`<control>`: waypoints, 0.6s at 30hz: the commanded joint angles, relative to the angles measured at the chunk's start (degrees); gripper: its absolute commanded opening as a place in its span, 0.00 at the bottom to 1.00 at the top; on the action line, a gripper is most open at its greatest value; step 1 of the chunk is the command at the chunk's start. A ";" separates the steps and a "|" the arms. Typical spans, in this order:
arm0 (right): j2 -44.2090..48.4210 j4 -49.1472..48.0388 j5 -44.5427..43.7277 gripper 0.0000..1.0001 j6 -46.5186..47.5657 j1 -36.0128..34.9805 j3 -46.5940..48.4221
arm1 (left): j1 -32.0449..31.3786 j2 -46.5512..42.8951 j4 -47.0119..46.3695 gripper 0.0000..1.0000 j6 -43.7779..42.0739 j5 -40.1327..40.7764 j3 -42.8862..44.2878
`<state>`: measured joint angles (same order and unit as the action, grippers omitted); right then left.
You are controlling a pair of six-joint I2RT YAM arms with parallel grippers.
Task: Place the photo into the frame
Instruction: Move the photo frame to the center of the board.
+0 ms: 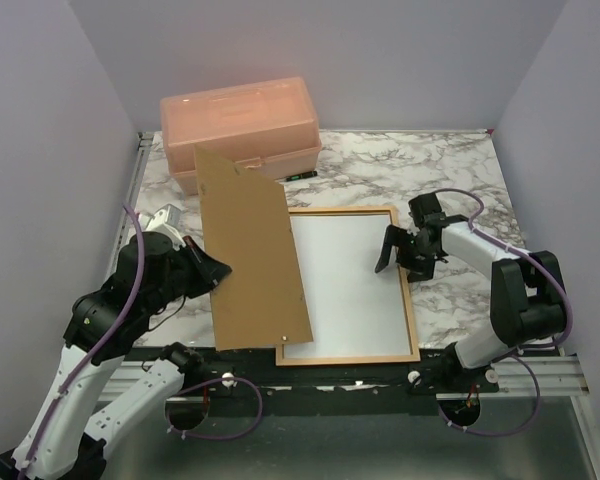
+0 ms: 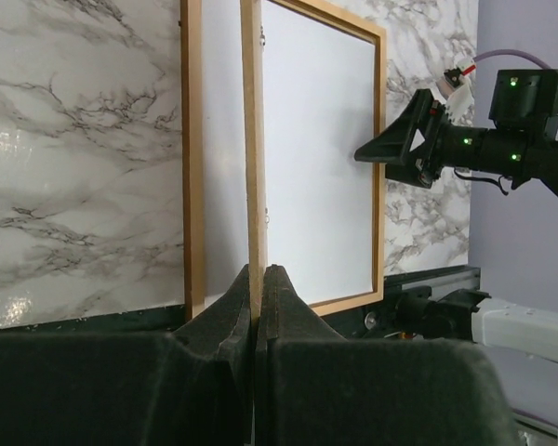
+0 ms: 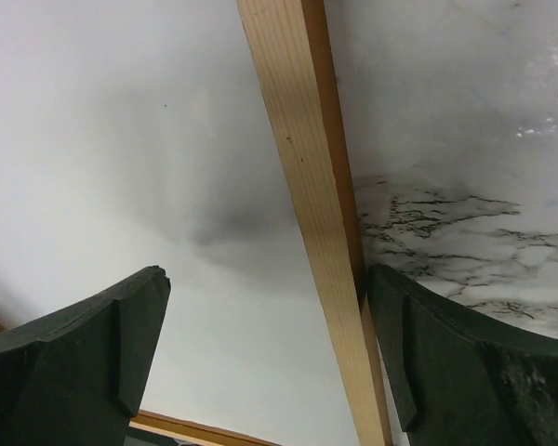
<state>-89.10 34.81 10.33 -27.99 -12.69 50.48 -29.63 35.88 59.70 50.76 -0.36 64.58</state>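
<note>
Face-down photo (image 1: 345,285) fills the frame (image 1: 412,300); right gripper (image 1: 400,268) spread wide astride its right rail.
Long axis runs near-to-far; left gripper (image 1: 220,268) clamps the backing board (image 1: 250,250).

Marble-patterned counter (image 1: 450,170) (white with grey veining) enclosed on three sides by plain pale lilac walls (image 1: 380,60); even, diffuse lighting; metal rail (image 1: 540,375) along near edge.

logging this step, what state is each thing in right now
frame: lying flat on the table
photo: white side up inside the frame
backing board: tilted up, pinched at its edge
left gripper: shut on the backing board
right gripper: open above the frame's right edge
pink box: lid closed
</note>
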 commanded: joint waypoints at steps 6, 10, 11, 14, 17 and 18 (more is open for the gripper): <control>-0.90 -4.14 8.68 0.94 -1.67 -1.32 -1.71 | 3.70 -0.52 -10.21 0.00 -1.97 -7.76 -3.54; -1.22 -4.72 9.15 0.94 -2.57 -2.97 -1.32 | 6.68 -0.63 -13.14 0.00 -2.17 -13.70 -6.46; -1.45 -4.80 9.14 0.94 -2.74 -3.37 -1.10 | 7.21 -0.95 -13.57 0.00 -2.24 -14.55 -7.14; -2.33 -5.24 9.24 0.94 -3.02 -4.62 -0.34 | 8.84 -1.85 -14.78 0.00 -2.59 -16.47 -8.68; -3.05 -5.50 9.09 0.94 -3.31 -5.85 0.53 | 10.48 -1.71 -14.88 0.00 -3.43 -18.45 -8.95; -3.22 -5.60 8.84 0.94 -3.43 -6.07 0.88 | 10.84 -1.41 -14.88 0.00 -3.80 -19.14 -8.94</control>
<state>-90.24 31.07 17.67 -30.30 -17.30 50.24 -20.78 35.46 51.53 48.73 -13.17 54.85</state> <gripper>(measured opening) 0.943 0.031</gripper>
